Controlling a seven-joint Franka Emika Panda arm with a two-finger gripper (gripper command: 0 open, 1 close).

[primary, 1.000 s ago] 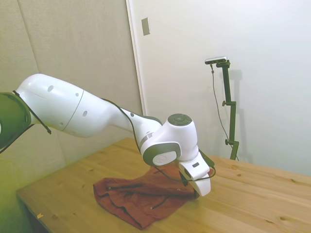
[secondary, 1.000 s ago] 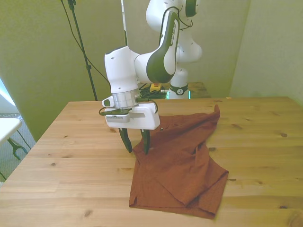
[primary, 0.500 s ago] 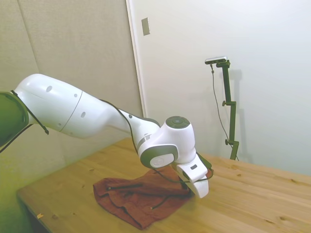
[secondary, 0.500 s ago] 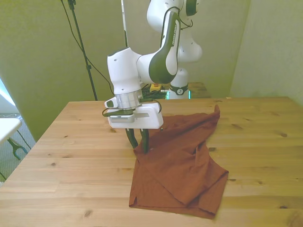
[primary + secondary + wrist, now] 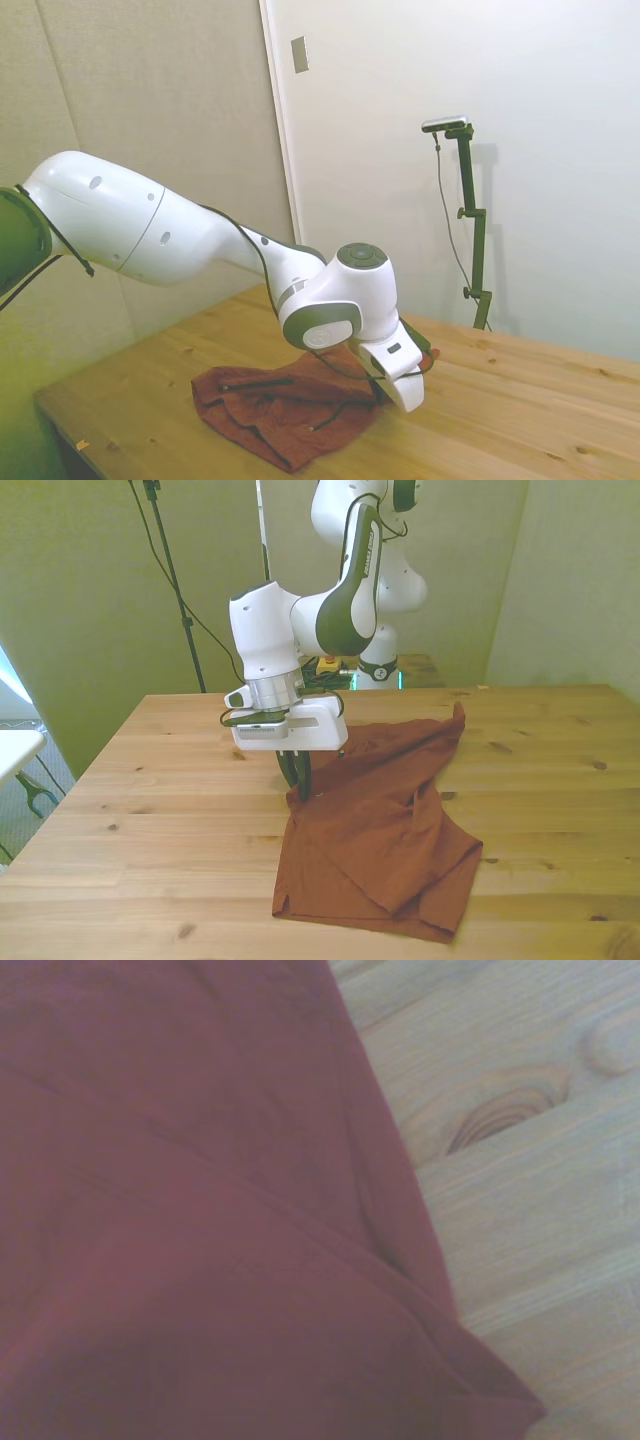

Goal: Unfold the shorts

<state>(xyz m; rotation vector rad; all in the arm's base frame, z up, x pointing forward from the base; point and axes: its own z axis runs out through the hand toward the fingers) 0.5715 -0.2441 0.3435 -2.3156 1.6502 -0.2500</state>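
The pale wooden plank table (image 5: 150,830) carries the rust-brown wrinkled fabric shorts (image 5: 385,820), folded over and spread from centre toward five o'clock in the front view. The white arm's two-finger gripper (image 5: 297,785) is down at their nine o'clock edge — fingers drawn close, pinching the cloth.

A robotics lab; white arm (image 5: 150,225) at a wooden table (image 5: 150,830); bare walls.
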